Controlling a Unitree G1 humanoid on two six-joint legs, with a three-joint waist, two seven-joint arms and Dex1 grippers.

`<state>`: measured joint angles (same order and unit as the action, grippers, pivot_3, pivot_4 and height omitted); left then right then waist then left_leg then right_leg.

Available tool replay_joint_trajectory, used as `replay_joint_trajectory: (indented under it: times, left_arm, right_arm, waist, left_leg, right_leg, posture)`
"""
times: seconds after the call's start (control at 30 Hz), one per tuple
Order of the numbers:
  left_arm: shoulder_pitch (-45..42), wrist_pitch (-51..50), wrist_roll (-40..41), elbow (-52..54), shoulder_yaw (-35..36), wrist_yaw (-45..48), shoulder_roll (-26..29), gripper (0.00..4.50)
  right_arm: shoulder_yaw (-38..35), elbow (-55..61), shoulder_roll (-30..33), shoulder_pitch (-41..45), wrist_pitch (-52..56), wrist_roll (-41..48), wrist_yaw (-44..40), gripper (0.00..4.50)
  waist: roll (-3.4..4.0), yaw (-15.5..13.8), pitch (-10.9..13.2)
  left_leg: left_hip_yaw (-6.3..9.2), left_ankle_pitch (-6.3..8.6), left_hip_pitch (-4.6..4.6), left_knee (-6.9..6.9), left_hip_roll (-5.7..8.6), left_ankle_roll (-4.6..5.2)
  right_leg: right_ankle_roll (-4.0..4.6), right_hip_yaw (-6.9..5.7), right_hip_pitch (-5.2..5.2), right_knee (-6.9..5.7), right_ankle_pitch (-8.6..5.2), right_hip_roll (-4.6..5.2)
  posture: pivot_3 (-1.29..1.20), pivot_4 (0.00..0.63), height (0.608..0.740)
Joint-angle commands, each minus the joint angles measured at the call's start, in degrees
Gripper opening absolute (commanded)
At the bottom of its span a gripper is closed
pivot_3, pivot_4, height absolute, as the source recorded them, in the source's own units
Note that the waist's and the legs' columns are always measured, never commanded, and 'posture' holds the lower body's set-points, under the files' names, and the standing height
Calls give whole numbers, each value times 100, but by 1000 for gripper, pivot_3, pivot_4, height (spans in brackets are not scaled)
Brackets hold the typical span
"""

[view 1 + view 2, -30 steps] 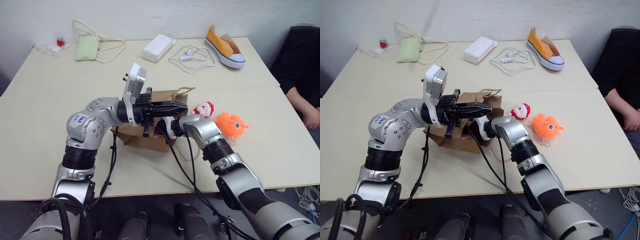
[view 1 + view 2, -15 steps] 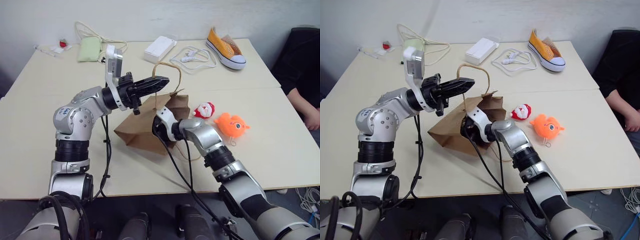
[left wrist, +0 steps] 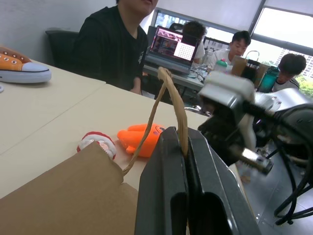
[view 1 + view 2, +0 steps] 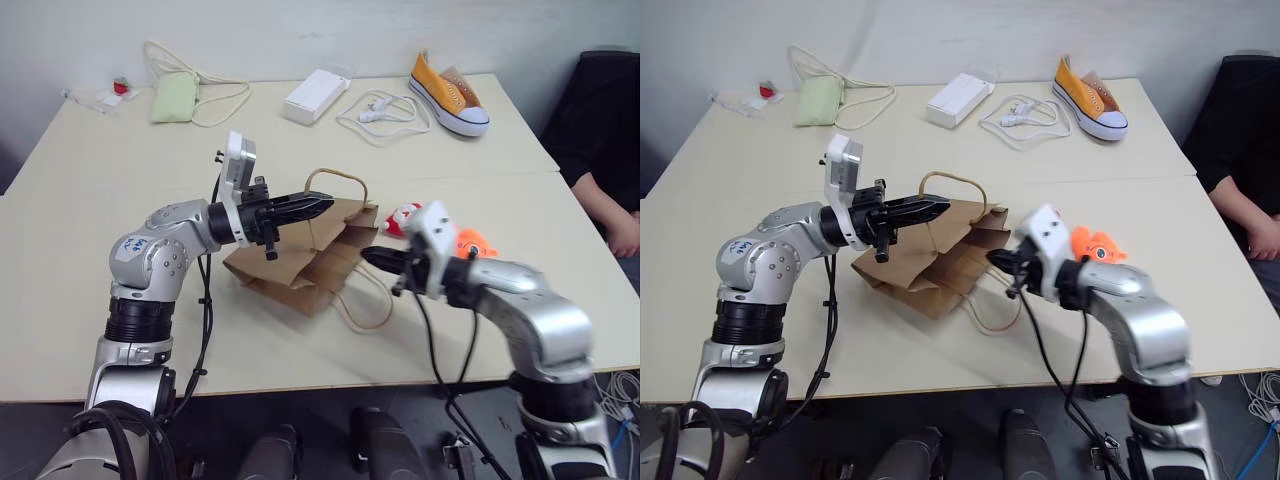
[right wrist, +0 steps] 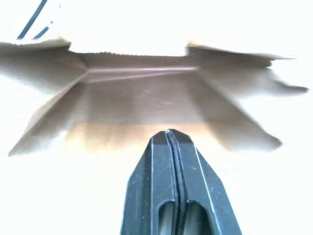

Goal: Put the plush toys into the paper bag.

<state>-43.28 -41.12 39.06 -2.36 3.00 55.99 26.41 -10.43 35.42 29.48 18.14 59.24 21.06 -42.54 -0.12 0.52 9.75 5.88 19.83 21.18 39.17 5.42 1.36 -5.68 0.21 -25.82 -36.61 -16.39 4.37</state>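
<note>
On the pale counter (image 4: 90, 290), the left pincer (image 4: 322, 205) pinches the brown paper bag (image 4: 300, 265)'s loop handle (image 4: 335, 180); it may rip. The right pincer (image 4: 372, 257) is shut, empty.

An office, by the look of it — pale benches (image 4: 90, 250) pushed together against a plain wall, and in the left wrist view people (image 3: 113, 46) seated around an open laptop (image 3: 173, 46) before wide windows (image 3: 286, 36). Bottles (image 3: 266, 78), perhaps, stand beside them — too blurred to tell.
</note>
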Motion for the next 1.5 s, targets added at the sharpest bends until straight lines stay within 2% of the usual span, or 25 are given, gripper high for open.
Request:
replay_joint_trajectory:
  times: [0.03, 0.13, 0.27, 0.37, 0.43, 0.47, 0.5, 0.77, 0.93, 1.03, 1.27, 1.3, 1.43, 1.5]
  left_arm:
    - [-26, 91, 3, 105, 136, 85, 167, 0]
    - [-40, 152, -35, 8, 128, 133, 216, 0]
    - [-101, 192, -71, -90, 115, 137, 173, 0]
    - [-172, 200, -77, -150, 134, 94, 102, 0]
    - [-214, 196, -81, -186, 142, 74, 72, 0]
    - [-240, 204, -88, -213, 138, 72, 62, 0]
    - [-262, 213, -96, -238, 135, 69, 54, 0]
    - [-459, 196, -20, -391, 381, -427, -200, 0]
    - [-471, 202, -59, -397, 418, -520, -228, 0]
    - [-464, 190, -70, -399, 410, -511, -202, 0]
    - [-397, 116, -70, -332, 379, -492, -152, 0]
    - [-414, 116, -81, -354, 374, -485, -141, 0]
    - [-519, 115, -98, -444, 341, -454, -120, 0]
    - [-558, 118, -97, -442, 292, -409, -121, 0]
  right_arm:
    - [-1627, 1002, 449, -873, 611, 364, 43, 6]
    - [-2904, 1460, 465, -1374, 1209, 852, 47, 915]
    - [-3544, 1738, 199, -1200, 1937, 1196, 482, 2288]
    - [-3365, 1614, -3, -1087, 2001, 1117, 957, 3465]
    - [-3056, 1381, -70, -1028, 1810, 948, 1272, 4089]
    - [-2778, 1151, -69, -1009, 1580, 770, 1454, 4397]
    - [-2496, 922, -56, -1008, 1334, 601, 1600, 4455]
    - [-814, -1133, 181, -728, -879, -807, 2327, 4455]
    - [-591, -1756, 30, -568, -1278, -878, 2435, 4455]
    - [-676, -1786, -89, -498, -1310, -690, 2383, 3883]
    - [-910, -1378, -75, -765, -1234, -354, 2201, 1589]
    - [-1041, -1169, -43, -896, -1159, -180, 2086, 1192]
    - [-1572, -192, 161, -1166, -581, 943, 1532, 217]
    - [-1701, 341, 258, -1164, -159, 1728, 1307, 105]
  waist:
    - [-1, -92, 0]
    - [-2, -181, 1]
    - [-2, -182, 1]
    - [-2, -195, 1]
    - [-2, -195, 1]
    - [-2, -192, 1]
    - [-2, -189, 1]
    - [-2, -183, 1]
    - [-2, -176, 1]
    - [-2, -175, 1]
    - [-1, -182, 1]
    - [-1, -189, 1]
    - [-1, -187, 1]
    - [-1, -175, 1]
  left_leg:
    - [-1, 1, 1, 0, 1, 1]
    - [-5, 1, -4, -1, 1, 5]
    - [-12, -1, -23, 1, 0, 7]
    - [-11, -1, -25, 1, -1, 6]
    - [-11, -2, -23, 0, 2, 8]
    - [-12, -2, -22, 0, 3, 9]
    - [-12, -3, -23, 0, 4, 9]
    - [-14, -4, -22, -1, 6, 10]
    - [-13, -5, -20, -5, 3, 10]
    - [-14, -5, -20, -1, 4, 10]
    - [-13, -5, -20, -1, 3, 9]
    - [-12, -5, -19, -2, 3, 9]
    - [-9, -5, -14, -2, 3, 9]
    - [-10, -5, -15, 0, 4, 10]
  right_leg:
    - [0, 2, 0, 11, 0, 0]
    - [-1, 6, 7, 19, 0, 1]
    - [-2, 13, 20, 17, 1, 0]
    - [-2, 12, 22, 15, 1, 0]
    - [-2, 13, 20, 15, 1, 2]
    - [-2, 13, 20, 17, 1, 3]
    - [-2, 13, 20, 16, 1, 4]
    - [-2, 13, 16, 15, 1, 4]
    - [-2, 10, 13, 11, 1, 2]
    - [-2, 11, 14, 13, 1, 2]
    - [-2, 10, 14, 12, 1, 1]
    - [-2, 10, 14, 12, 1, 1]
    - [-3, 8, 14, 9, 2, 1]
    - [-5, 10, 15, 14, 3, 1]
  posture:
    - [0, 150, 740]
    - [0, 150, 740]
    - [0, 150, 740]
    - [0, 150, 740]
    - [0, 150, 740]
    - [0, 150, 740]
    - [0, 150, 740]
    - [0, 150, 740]
    - [0, 150, 740]
    - [0, 150, 740]
    - [0, 150, 740]
    - [0, 150, 740]
    - [0, 150, 740]
    - [0, 150, 740]
